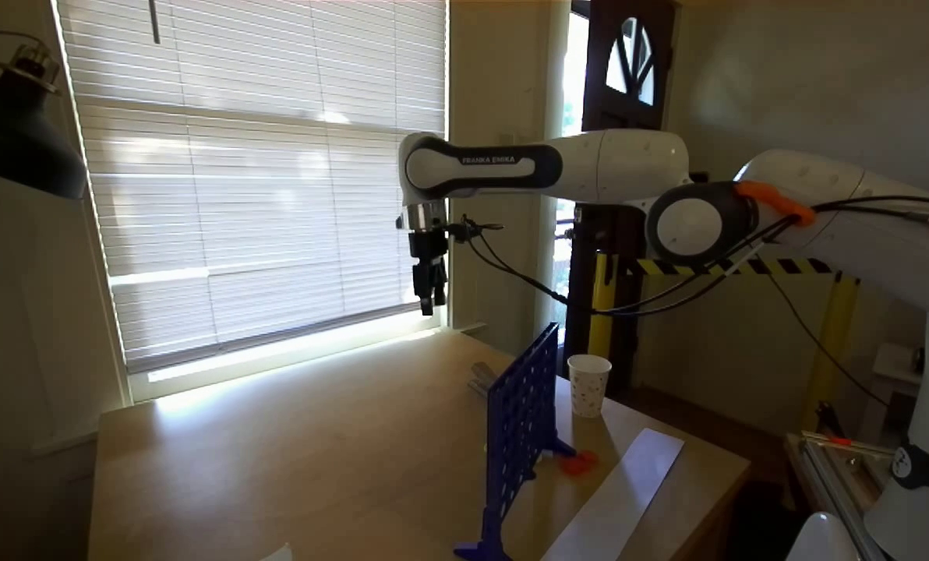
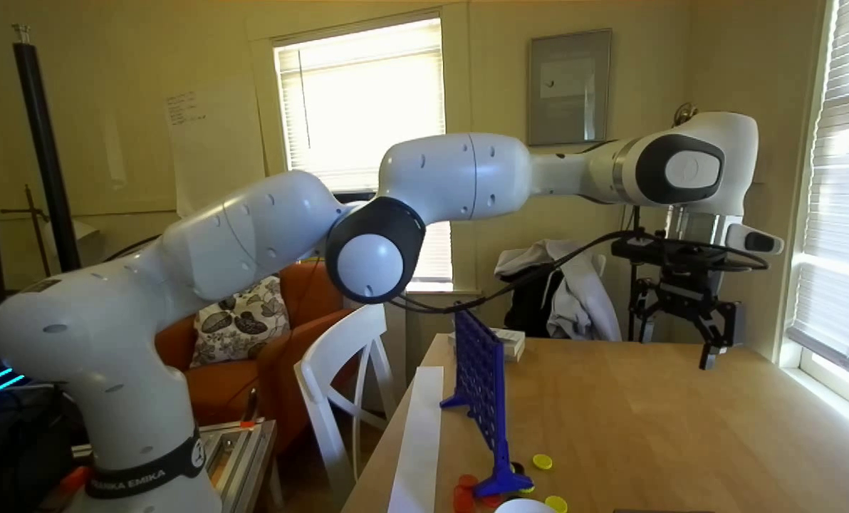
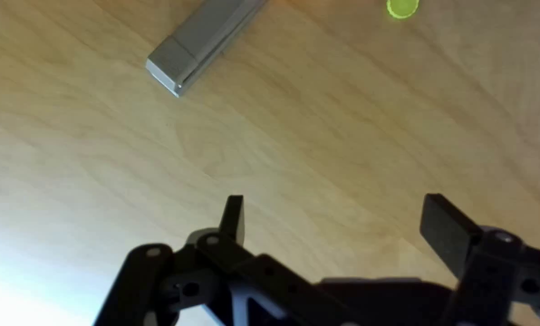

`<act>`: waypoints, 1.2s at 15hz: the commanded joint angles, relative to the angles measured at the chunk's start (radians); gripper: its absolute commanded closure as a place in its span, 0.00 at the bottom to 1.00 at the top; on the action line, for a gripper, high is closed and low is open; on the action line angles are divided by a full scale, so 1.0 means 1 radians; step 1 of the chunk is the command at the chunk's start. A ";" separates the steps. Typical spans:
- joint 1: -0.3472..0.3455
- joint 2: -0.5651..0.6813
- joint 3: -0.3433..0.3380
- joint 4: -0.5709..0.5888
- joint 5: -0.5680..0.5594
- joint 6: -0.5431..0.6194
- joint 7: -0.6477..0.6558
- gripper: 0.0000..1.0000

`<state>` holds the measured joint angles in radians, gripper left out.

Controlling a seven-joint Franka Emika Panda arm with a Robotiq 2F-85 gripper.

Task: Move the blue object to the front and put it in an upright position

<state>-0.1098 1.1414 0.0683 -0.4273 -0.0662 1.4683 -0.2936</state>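
The blue object, a dark blue grid panel with rows of holes, stands on its end feet on the table in both exterior views. The same blue object has several loose pieces lying around its near foot. It is outside the wrist view. My gripper hangs above the tabletop towards the window, well apart from the panel and higher than the table. In the wrist view the gripper is spread wide, with only bare wood visible between its fingers.
A patterned white cup stands beside the panel. Near it lie a white strip, red pieces and yellow pieces. A grey stapler rests on the table. A white box sits at the table's edge.
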 commanded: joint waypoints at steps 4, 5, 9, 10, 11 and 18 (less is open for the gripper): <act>0.018 -0.051 0.016 -0.008 0.084 0.049 -0.005 0.00; 0.022 -0.056 0.023 -0.006 0.095 0.057 -0.008 0.00; 0.030 -0.062 0.007 -0.018 0.083 0.053 -0.001 0.00; 0.030 -0.062 0.007 -0.018 0.084 0.053 -0.001 0.00; 0.029 -0.062 0.007 -0.018 0.084 0.054 -0.001 0.00; 0.058 -0.052 0.005 -0.031 0.080 0.050 0.035 0.00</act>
<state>-0.0794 1.0907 0.0900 -0.4329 0.0051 1.5156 -0.2912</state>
